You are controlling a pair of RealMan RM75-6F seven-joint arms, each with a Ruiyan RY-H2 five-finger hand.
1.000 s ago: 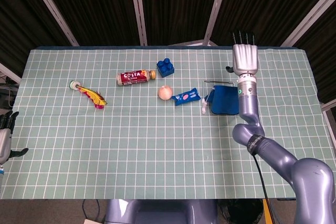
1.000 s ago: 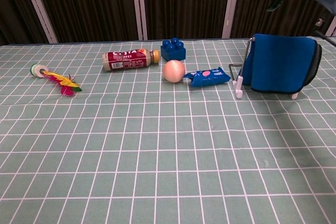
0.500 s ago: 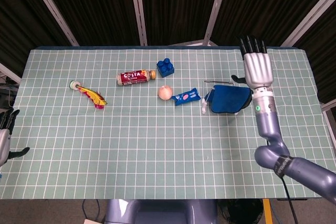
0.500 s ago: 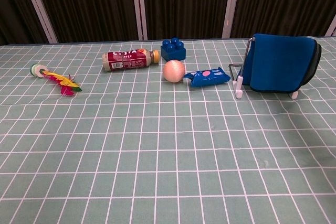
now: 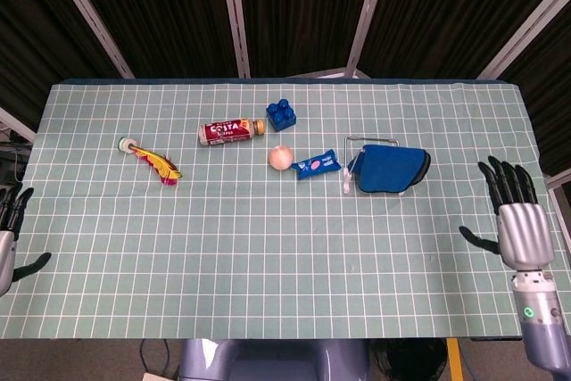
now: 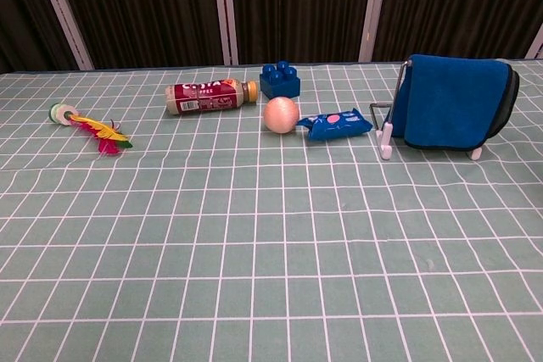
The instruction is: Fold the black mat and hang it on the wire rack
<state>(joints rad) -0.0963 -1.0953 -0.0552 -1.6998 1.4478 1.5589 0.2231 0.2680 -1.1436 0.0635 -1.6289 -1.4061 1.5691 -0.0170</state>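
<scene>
I have the mat (image 6: 450,101) where I want it: folded over and draped across the wire rack (image 6: 389,120), which stands toward the desk's far right corner. It reads blue on the outer face with a dark edge along its right side, and it hangs down both sides of the top bar, so its own weight should keep it there without my help. From how it lies, I judge the job essentially done.

My right hand (image 5: 517,220) is parked over the right edge of the desk, near the front corner, well apart from the rack, fingers spread and holding nothing. My left hand (image 5: 7,236) only shows at the left edge of the head view; its fingers look apart and I see nothing in it, though most of it is cut off.

A second ago the right hand was hovering flat just behind the rack, above the mat; half a second ago it had lifted and shifted right; now it is pulled clear back to my side. The mat has not slipped since I let go.

The bottle (image 6: 210,96), blue brick (image 6: 280,80), peach-coloured ball (image 6: 281,114), snack packet (image 6: 338,125) and feathered toy (image 6: 89,125) sit in a loose row along the far half, unchanged.
</scene>
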